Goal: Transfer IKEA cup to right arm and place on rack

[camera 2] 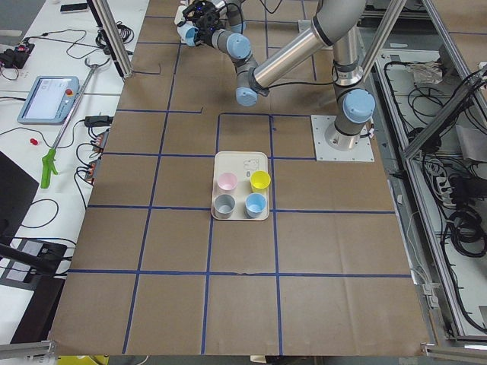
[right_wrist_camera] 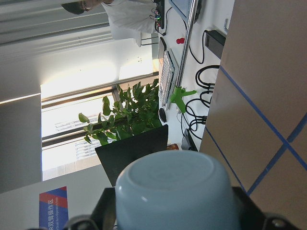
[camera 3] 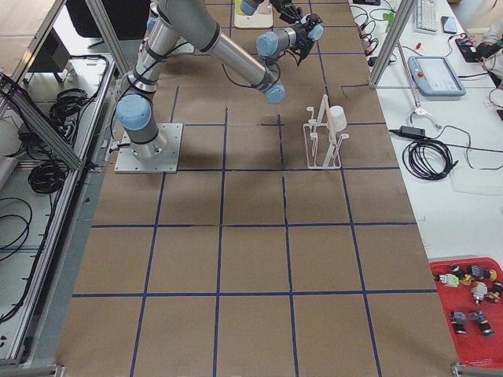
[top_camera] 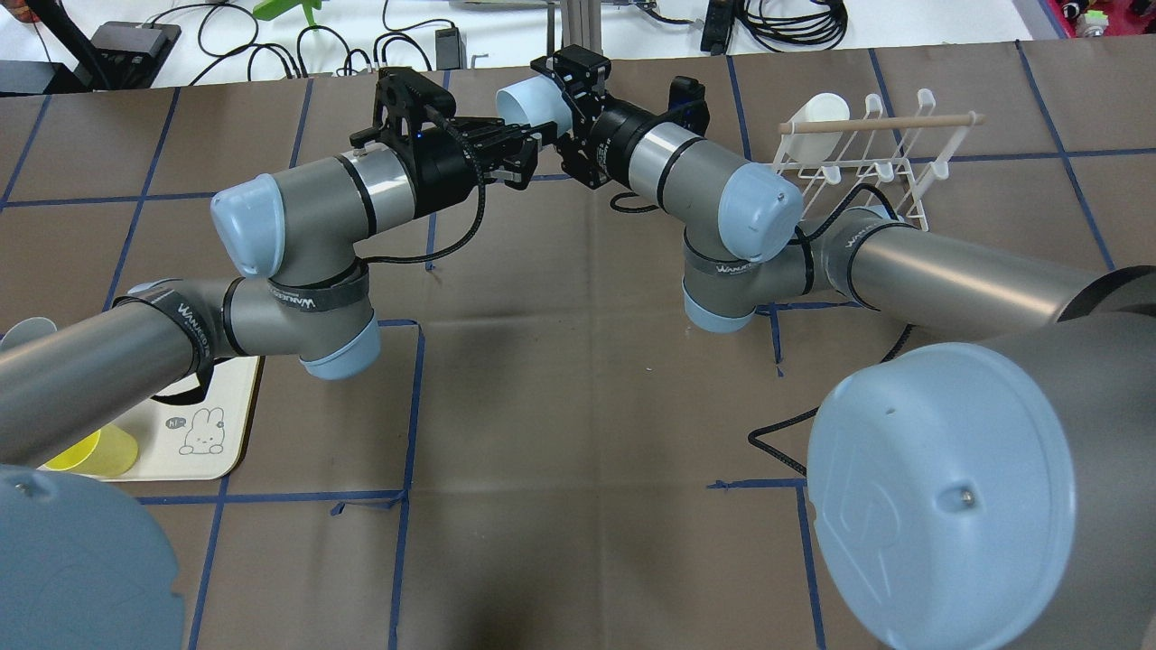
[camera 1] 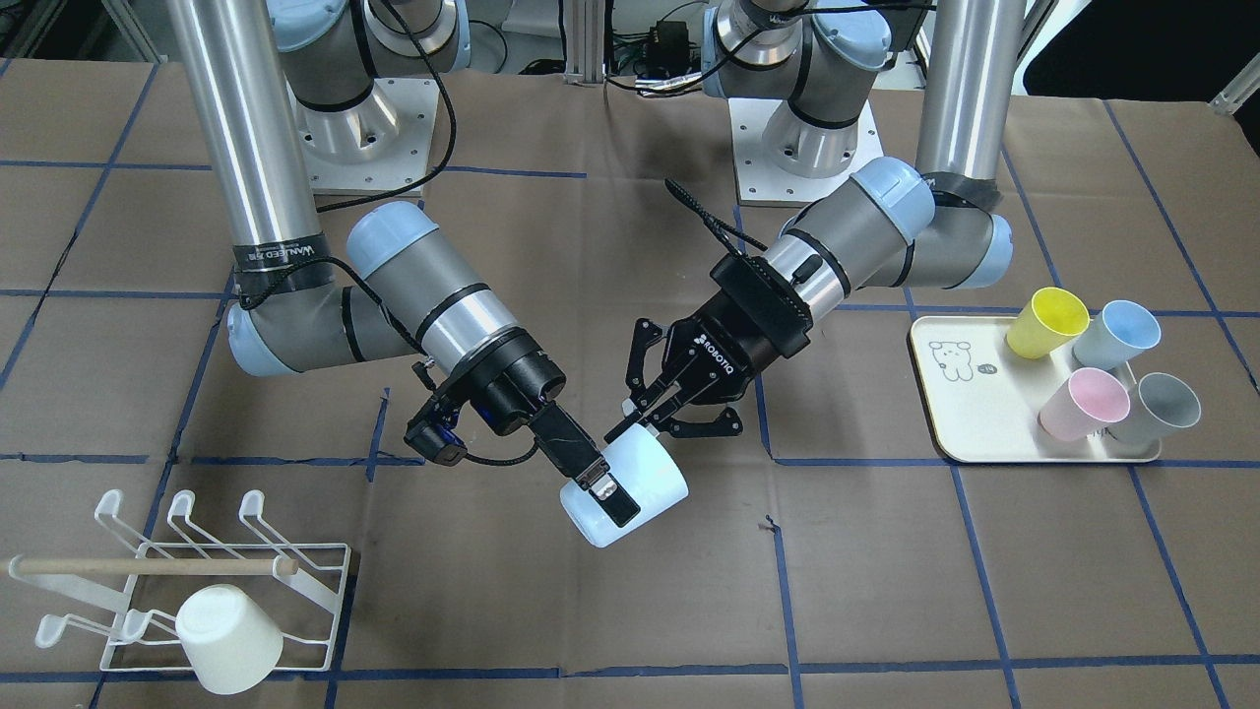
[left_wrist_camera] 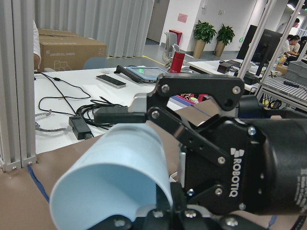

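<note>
1. The jaws of the right gripper (camera 1: 618,500) are still open around the pale-blue IKEA cup (camera 1: 658,471), with one finger lying across its side wall. In the right wrist view the cup's base faces the palm. The cup hangs in the air over the middle of the surface (camera 1: 886,591).
2. The jaws of the left gripper (camera 1: 638,416) are closed on the cup's rim. They appear to clamp it.
3. The step in hand looks like the handover, with the cup's weight seemingly on the left arm alone.
4. The next move probably calls for the right gripper to close and the left gripper to let go of the rim. The right arm can then swing the cup to the white wire rack (camera 1: 157,566), at the near left of the front-facing view, and turn it mouth-down over a free prong.
5. A white cup (camera 1: 228,638) already sits on one near prong, and the wooden dowel crosses the rack, so both narrow the approach.
6. Well apart on the right, a cream tray (camera 1: 970,414) carries yellow, blue, pink and grey cups, out of the path.
</note>
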